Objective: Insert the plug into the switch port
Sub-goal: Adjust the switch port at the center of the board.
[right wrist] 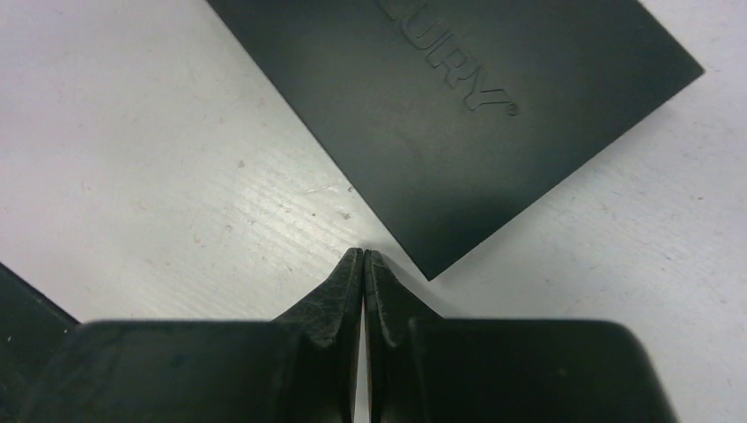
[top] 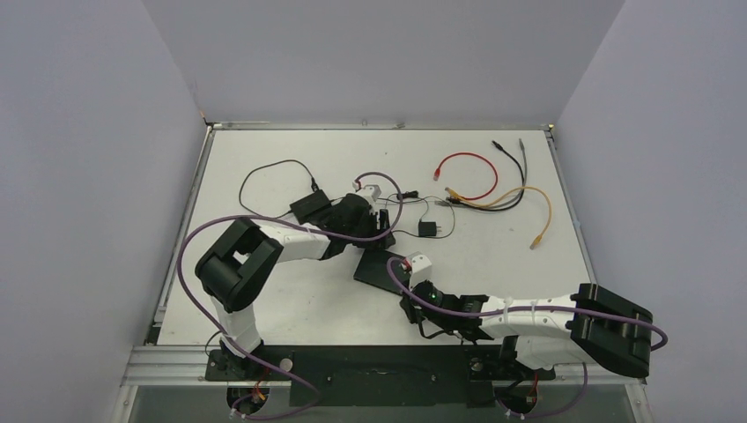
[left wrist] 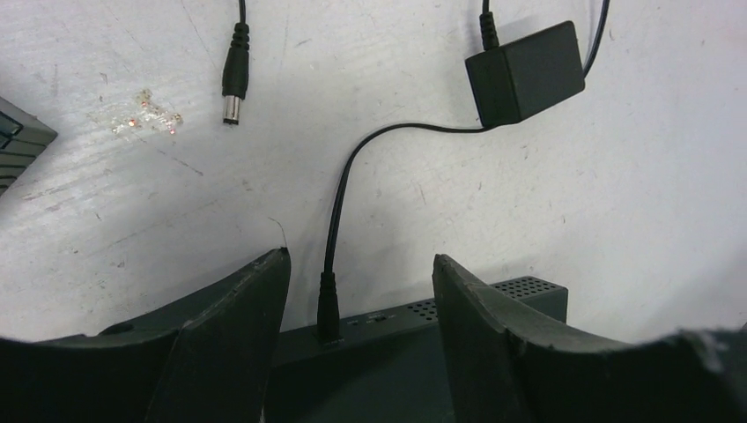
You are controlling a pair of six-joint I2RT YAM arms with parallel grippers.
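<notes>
The black switch (top: 380, 267) lies flat at mid-table; it also shows in the left wrist view (left wrist: 396, 352) and the right wrist view (right wrist: 458, 115). A black barrel plug (left wrist: 329, 308) stands seated in a port on the switch's rear edge. Its cable runs to a black power adapter (left wrist: 527, 75), which also shows in the top view (top: 428, 229). My left gripper (left wrist: 359, 256) is open, its fingers on either side of the plug and apart from it. My right gripper (right wrist: 364, 256) is shut and empty, its tips on the table just beside a corner of the switch.
A second loose barrel plug (left wrist: 233, 88) lies on the table beyond the left finger. A red cable (top: 462, 172), a yellow cable (top: 533, 207) and black cables lie at the back right. Another black box (top: 310, 207) sits under the left arm.
</notes>
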